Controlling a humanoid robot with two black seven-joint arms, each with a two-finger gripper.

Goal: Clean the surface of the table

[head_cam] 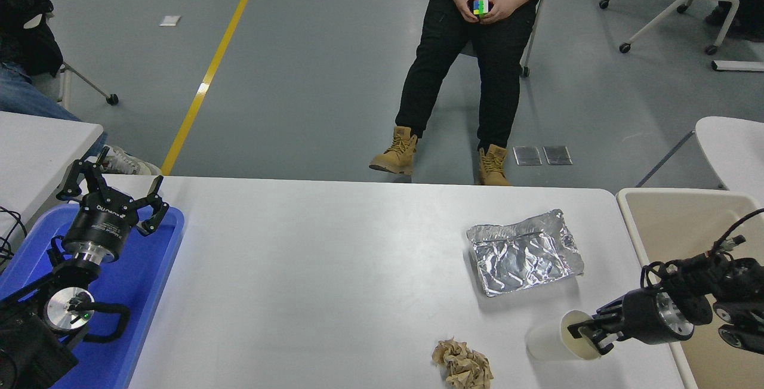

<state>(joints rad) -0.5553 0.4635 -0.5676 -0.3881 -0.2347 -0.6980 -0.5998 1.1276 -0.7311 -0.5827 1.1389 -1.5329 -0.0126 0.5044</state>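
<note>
The white table surface [334, 281] fills the lower half of the head view. Near its front right a white paper cup [546, 341] lies tipped, its mouth turned to the right. My right gripper [588, 335] is shut on the cup's rim, one finger inside the mouth. Behind the cup lies a crumpled sheet of aluminium foil [524, 253]. To the cup's left, at the front edge, sits a ball of crumpled brown paper [463, 365]. Parked at the lower left, my left gripper [113, 189] stands open over a blue tray [143, 293].
A beige bin [674, 222] stands against the table's right edge, just behind my right arm. A smaller white table [36, 144] shows at the far left. A person [477, 49] sits on a chair beyond the far edge, boots close to the table.
</note>
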